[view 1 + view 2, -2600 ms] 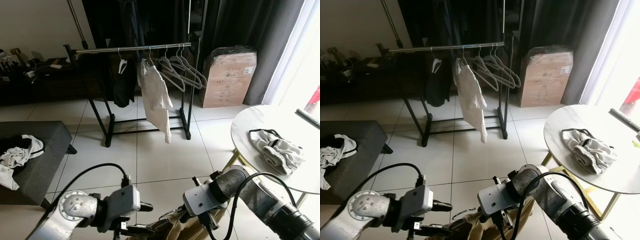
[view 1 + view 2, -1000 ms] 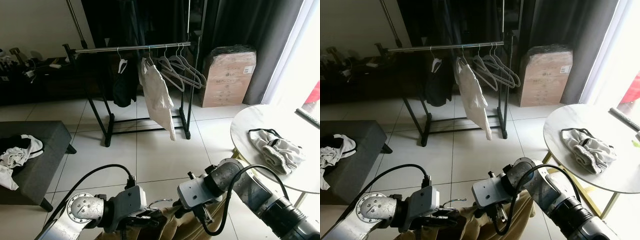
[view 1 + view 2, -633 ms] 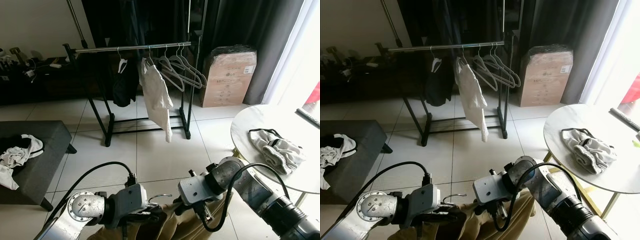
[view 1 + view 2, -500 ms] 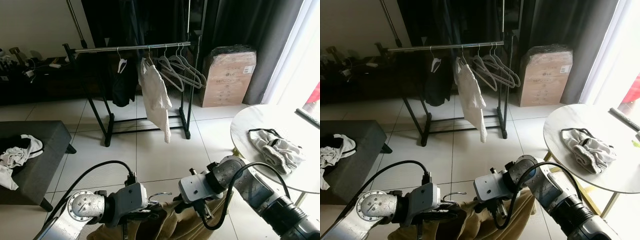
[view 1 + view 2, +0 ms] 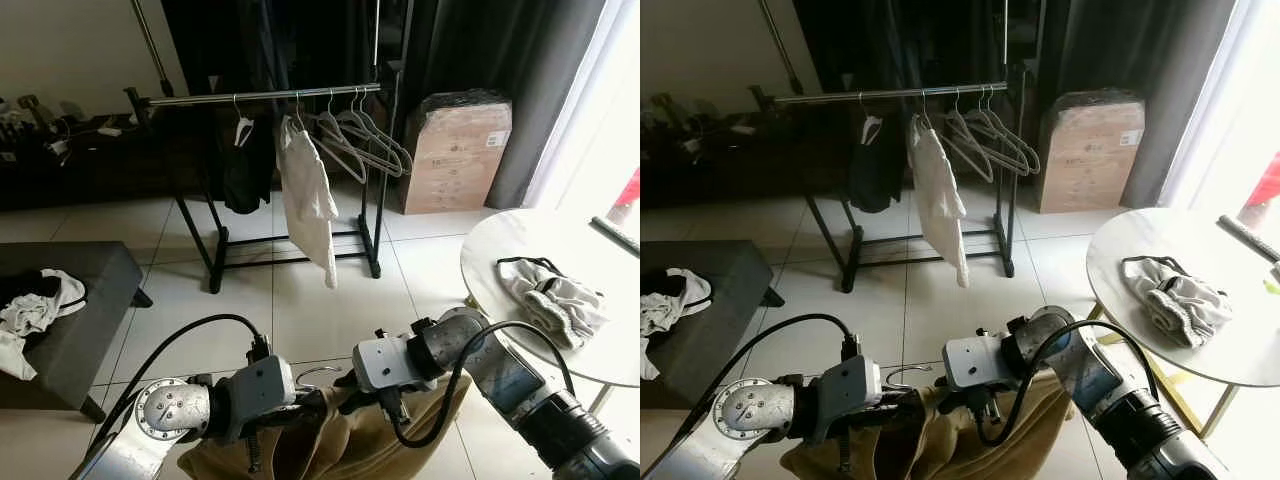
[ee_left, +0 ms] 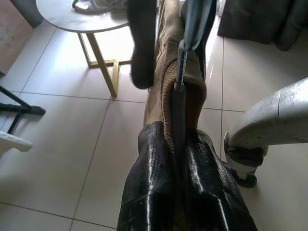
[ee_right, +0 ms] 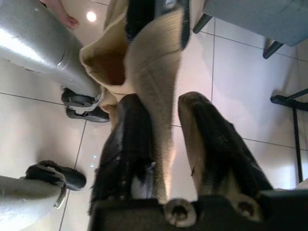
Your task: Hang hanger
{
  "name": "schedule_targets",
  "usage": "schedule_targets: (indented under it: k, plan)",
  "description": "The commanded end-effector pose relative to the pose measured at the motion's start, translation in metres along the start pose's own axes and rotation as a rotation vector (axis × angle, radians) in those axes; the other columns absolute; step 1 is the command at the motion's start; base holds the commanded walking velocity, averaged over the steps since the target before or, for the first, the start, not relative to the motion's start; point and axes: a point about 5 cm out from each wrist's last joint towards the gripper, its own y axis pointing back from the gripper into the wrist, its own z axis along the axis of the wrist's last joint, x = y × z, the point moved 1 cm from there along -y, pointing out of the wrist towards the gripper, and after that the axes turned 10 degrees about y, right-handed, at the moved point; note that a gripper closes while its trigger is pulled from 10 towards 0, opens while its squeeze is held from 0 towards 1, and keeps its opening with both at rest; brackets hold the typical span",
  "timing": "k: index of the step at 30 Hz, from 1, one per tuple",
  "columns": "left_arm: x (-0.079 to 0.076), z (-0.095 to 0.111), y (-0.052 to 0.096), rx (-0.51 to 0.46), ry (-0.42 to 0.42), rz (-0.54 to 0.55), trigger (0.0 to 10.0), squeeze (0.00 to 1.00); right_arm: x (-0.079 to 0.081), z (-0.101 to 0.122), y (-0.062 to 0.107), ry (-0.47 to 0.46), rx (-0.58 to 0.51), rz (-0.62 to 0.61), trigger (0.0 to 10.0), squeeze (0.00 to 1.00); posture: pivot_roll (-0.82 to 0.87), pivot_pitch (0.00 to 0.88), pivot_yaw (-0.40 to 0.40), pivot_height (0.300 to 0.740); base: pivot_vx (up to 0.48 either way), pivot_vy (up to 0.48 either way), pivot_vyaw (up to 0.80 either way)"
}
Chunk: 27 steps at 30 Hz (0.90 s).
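Hanger hook-up, left gripper (image 6: 178,159) and right gripper (image 7: 163,139) jaws clenched on tan garment (image 5: 330,445).

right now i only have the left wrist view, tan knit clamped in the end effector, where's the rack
observer: the clothes rack stands straight ahead across the tiled floor, beyond both arms.
operator: room on the rail
observer: bare rail left of the black garment; empty hangers crowd the right end.
operator: hook free
observer: the hanger hook sticks up from the tan sweater, between the left end effector and right end effector.
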Motion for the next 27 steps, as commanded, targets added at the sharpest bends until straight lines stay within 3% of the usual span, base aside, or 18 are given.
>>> schedule_targets:
  k: [1, 2, 3, 14, 15, 16, 19, 20, 27]
  plan:
    - [0.000, 0.000, 0.003, 0.006, -0.005, -0.002, 0.0, 0.00, -0.011, 0.005, 0.007, 0.031, -0.012, -0.046, 10.0, 1.00, -0.05, 0.085, 0.016, 0.740, 0.000, 0.000, 0.00]
    - [0.000, -0.001, 0.003, 0.011, -0.007, 0.001, 0.0, 0.00, -0.011, 0.005, 0.008, 0.034, -0.009, -0.048, 10.0, 0.56, -0.05, 0.085, 0.016, 0.740, 0.000, 0.000, 0.00]
    - [0.001, -0.003, 0.003, 0.020, -0.006, 0.004, 0.0, 0.00, -0.012, 0.005, 0.010, 0.043, -0.005, -0.055, 10.0, 0.00, -0.05, 0.086, 0.015, 0.740, 0.000, 0.000, 0.00]
    - [0.004, -0.014, 0.005, 0.066, -0.005, 0.043, 0.0, 0.00, -0.018, 0.004, 0.019, 0.031, 0.009, -0.088, 10.0, 0.00, -0.05, 0.087, 0.015, 0.740, 0.000, 0.000, 0.00]
    - [0.005, -0.014, 0.005, 0.069, -0.006, 0.046, 0.0, 0.00, -0.018, 0.003, 0.020, 0.029, 0.008, -0.085, 10.0, 0.67, -0.05, 0.086, 0.014, 0.740, 0.000, 0.000, 0.00]
    - [0.005, -0.014, 0.005, 0.069, -0.007, 0.048, 0.0, 0.00, -0.016, 0.003, 0.020, 0.025, 0.008, -0.068, 10.0, 1.00, -0.05, 0.086, 0.014, 0.740, 0.000, 0.000, 0.00]
    - [0.005, -0.014, 0.006, 0.068, -0.006, 0.047, 0.0, 0.00, -0.017, 0.001, 0.020, 0.031, 0.030, -0.080, 10.0, 1.00, -0.05, 0.089, 0.015, 0.740, 0.000, 0.000, 0.00]
    - [0.004, -0.014, 0.006, 0.067, -0.007, 0.044, 0.0, 0.00, -0.015, -0.002, 0.020, 0.036, 0.051, -0.069, 10.0, 0.00, -0.05, 0.090, 0.015, 0.740, 0.000, 0.000, 0.00]
    - [0.006, -0.009, 0.005, 0.042, -0.010, 0.056, 0.0, 0.00, -0.012, -0.015, 0.015, 0.019, 0.127, -0.058, 10.0, 0.00, -0.05, 0.093, 0.015, 0.740, 0.000, 0.000, 0.00]
